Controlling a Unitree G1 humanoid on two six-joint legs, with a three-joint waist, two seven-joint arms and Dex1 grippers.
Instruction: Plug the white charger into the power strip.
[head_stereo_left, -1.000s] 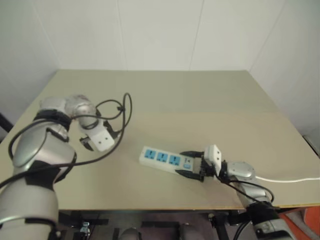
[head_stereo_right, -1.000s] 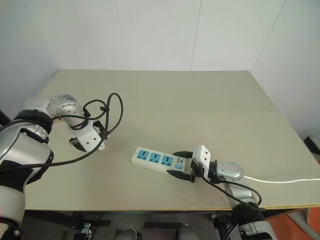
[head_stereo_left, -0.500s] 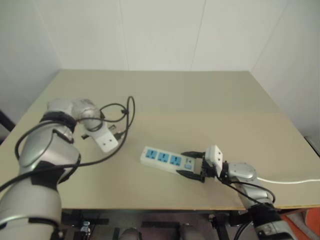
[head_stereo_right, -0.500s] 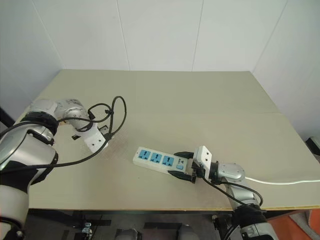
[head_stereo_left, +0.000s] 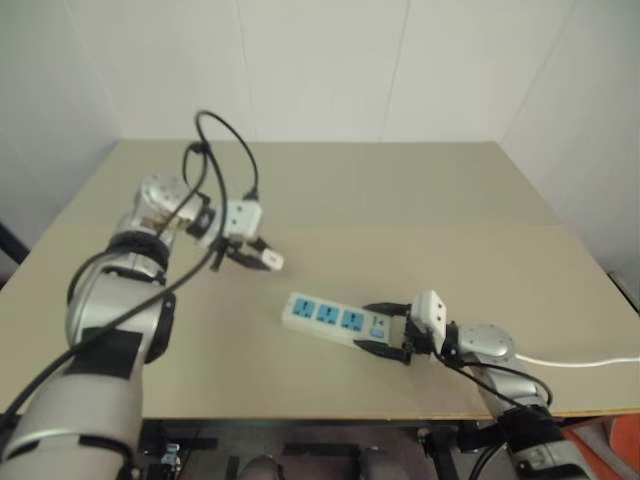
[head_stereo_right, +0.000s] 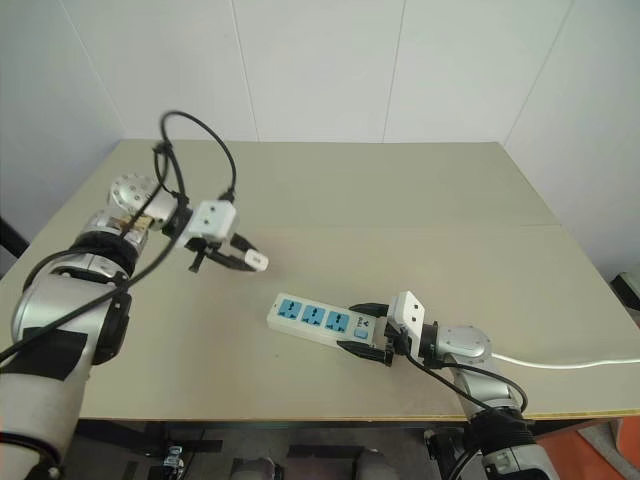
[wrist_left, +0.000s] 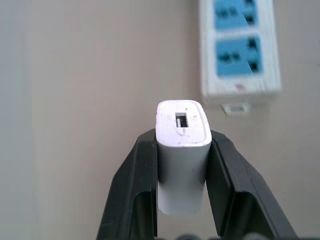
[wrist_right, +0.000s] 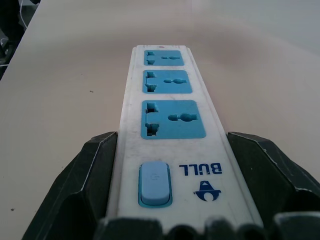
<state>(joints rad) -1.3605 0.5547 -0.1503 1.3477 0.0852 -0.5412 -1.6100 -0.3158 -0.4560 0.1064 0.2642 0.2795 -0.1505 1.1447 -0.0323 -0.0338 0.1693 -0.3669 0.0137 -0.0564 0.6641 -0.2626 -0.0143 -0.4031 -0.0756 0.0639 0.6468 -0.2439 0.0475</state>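
Left pincer (head_stereo_left: 262, 258) has lifted off the beige tabletop (head_stereo_left: 420, 200), now pinching the small white rounded charger (wrist_left: 182, 150). It hangs at ten o'clock of the long white three-socket power strip (head_stereo_left: 335, 320), whose switch end the right pincer (head_stereo_left: 385, 330) clamps. Pickup done; alignment and insertion remain.

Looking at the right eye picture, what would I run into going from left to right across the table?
The left hand holding the white charger → the power strip with its blue sockets → the right hand gripping the strip's switch end → the thin white cord running off to the right.
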